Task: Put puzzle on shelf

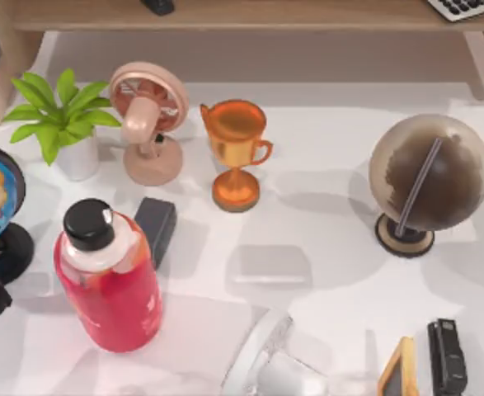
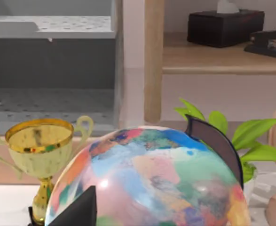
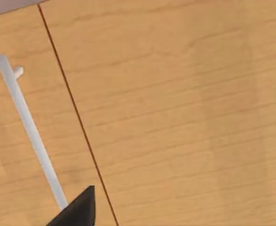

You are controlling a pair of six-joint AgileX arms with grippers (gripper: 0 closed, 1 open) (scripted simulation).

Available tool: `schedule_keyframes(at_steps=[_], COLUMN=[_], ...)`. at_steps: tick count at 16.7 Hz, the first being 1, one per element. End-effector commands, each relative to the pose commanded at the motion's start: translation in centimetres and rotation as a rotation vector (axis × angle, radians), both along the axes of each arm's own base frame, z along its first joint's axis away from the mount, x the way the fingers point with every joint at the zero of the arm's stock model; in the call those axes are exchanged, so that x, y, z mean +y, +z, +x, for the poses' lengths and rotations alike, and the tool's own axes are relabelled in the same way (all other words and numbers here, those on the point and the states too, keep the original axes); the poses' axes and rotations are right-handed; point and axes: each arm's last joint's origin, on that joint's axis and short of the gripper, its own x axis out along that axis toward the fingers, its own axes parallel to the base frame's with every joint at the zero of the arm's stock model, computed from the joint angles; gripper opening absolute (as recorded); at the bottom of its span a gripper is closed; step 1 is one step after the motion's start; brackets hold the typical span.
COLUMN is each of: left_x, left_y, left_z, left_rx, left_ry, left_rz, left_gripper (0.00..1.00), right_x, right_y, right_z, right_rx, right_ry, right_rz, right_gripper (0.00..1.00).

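Observation:
The puzzle is out of view. The shelf (image 1: 266,15) is a light-brown wooden board along the far edge of the top view, and it appears again as a wooden ledge (image 2: 222,59) behind the coloured globe (image 2: 147,179). My left gripper (image 2: 76,212) pokes in as a black tip just in front of that globe, at the table's left edge. My right gripper (image 3: 76,209) is a black tip close to a wooden panel (image 3: 175,117) that carries a white bar handle (image 3: 29,132).
On the white table stand a potted plant (image 1: 60,120), a pink fan (image 1: 148,120), an orange trophy cup (image 1: 235,153), a red bottle (image 1: 110,276), a dark box (image 1: 155,227), a brown globe (image 1: 427,181) and a stapler (image 1: 448,359). A black tissue box (image 2: 224,26) sits on the shelf.

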Motion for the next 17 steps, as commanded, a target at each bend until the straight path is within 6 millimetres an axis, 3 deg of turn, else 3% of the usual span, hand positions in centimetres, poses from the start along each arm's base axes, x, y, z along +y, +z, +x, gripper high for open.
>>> schedule_keyframes(at_steps=[3, 6, 13, 17], left_x=[0.0, 0.0, 0.0, 0.0], left_y=[0.0, 0.0, 0.0, 0.0], left_z=[0.0, 0.0, 0.0, 0.0], left_rx=[0.0, 0.0, 0.0, 0.0], left_ry=[0.0, 0.0, 0.0, 0.0], left_rz=[0.0, 0.0, 0.0, 0.0], left_gripper=[1.0, 1.0, 1.0, 1.0], right_x=[-2.6, -4.1, -4.3, -4.5], right_y=[-4.3, -7.1, -7.7, -7.7], right_z=[2.1, 2.9, 3.1, 4.3], right_rx=[-0.004, -0.013, -0.014, -0.015], right_ry=[-0.002, -0.004, -0.004, -0.005], right_rz=[-0.144, -0.234, -0.256, -0.257], right_gripper=[1.0, 1.0, 1.0, 1.0])
